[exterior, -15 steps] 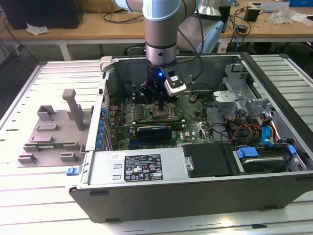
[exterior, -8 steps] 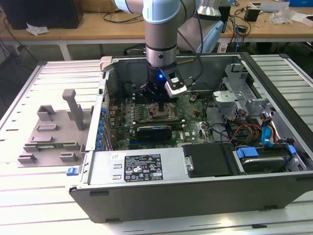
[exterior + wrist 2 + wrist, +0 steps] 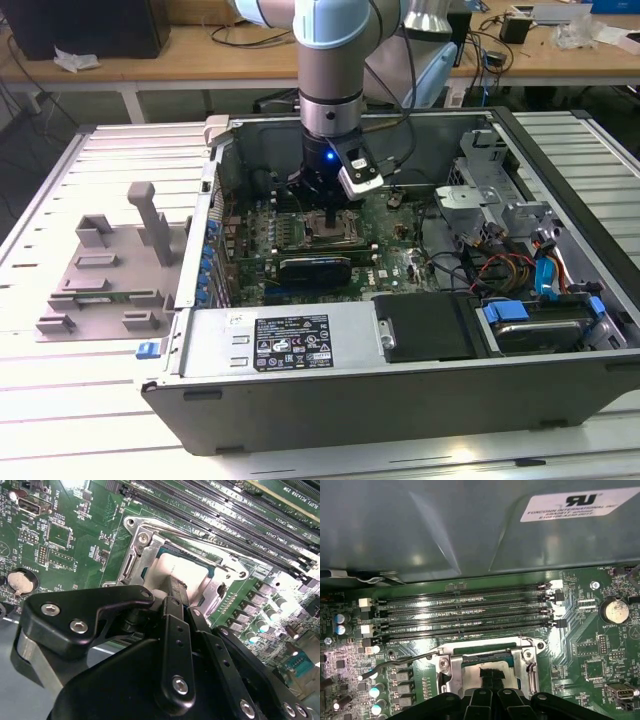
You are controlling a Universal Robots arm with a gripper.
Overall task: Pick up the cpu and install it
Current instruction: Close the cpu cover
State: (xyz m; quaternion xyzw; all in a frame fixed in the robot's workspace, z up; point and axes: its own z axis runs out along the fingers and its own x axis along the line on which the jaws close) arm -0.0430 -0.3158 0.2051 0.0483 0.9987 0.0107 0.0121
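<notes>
The cpu (image 3: pixel 192 570) is a flat silver-grey chip lying inside the open metal-framed socket (image 3: pixel 142 545) on the green motherboard. In the first wrist view the cpu (image 3: pixel 470 674) shows on either side of the dark fingertips. My gripper (image 3: pixel 175 587) points straight down at the cpu's middle, fingers close together and shut, tips at or on its top face. I see the gripper (image 3: pixel 328 222) in the exterior view low inside the computer case (image 3: pixel 400 390), over the socket (image 3: pixel 325 235). From the first wrist view, the gripper (image 3: pixel 492 676) covers the chip's centre.
Memory slots (image 3: pixel 465 612) run beside the socket, whose lever (image 3: pixel 395 663) is swung open. A coin battery (image 3: pixel 615 610) sits nearby. A grey plastic tray (image 3: pixel 110 270) with upright blocks lies outside the case on the exterior view's left. Cables and drive bays (image 3: pixel 530 270) crowd the right.
</notes>
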